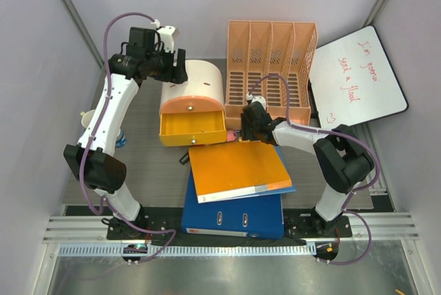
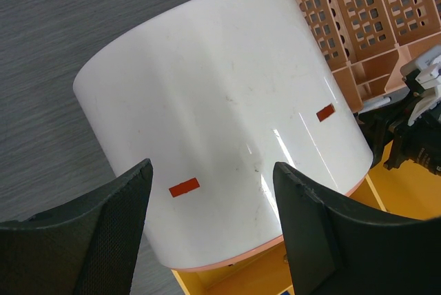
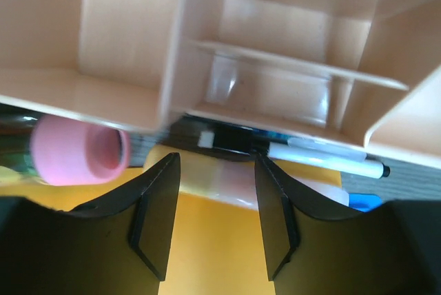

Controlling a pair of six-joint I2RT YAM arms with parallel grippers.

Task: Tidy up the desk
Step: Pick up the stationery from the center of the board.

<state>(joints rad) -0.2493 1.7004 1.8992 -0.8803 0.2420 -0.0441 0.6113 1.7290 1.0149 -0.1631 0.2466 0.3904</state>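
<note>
The dark grey desk (image 1: pixel 155 171) carries a white rounded drawer box (image 1: pixel 196 85) whose yellow drawer (image 1: pixel 193 129) is pulled out. My left gripper (image 1: pixel 173 67) hangs open just above the box's curved top (image 2: pixel 220 102), its fingers (image 2: pixel 124 219) spread and holding nothing. An orange folder (image 1: pixel 238 169) lies on a blue binder (image 1: pixel 234 212). My right gripper (image 1: pixel 249 128) is open over the folder's far edge (image 3: pixel 207 240), right in front of the peach file organizer (image 1: pixel 272 67). A pink cap-like thing (image 3: pixel 79 156) and a white marker (image 3: pixel 331 158) lie under the organizer's front lip.
A whiteboard (image 1: pixel 358 74) with red writing leans at the back right. A white cup (image 1: pixel 86 119) and a blue item (image 1: pixel 121 138) sit by the left arm. A small black item (image 1: pixel 185 158) lies beside the folder. Side walls close in left and right.
</note>
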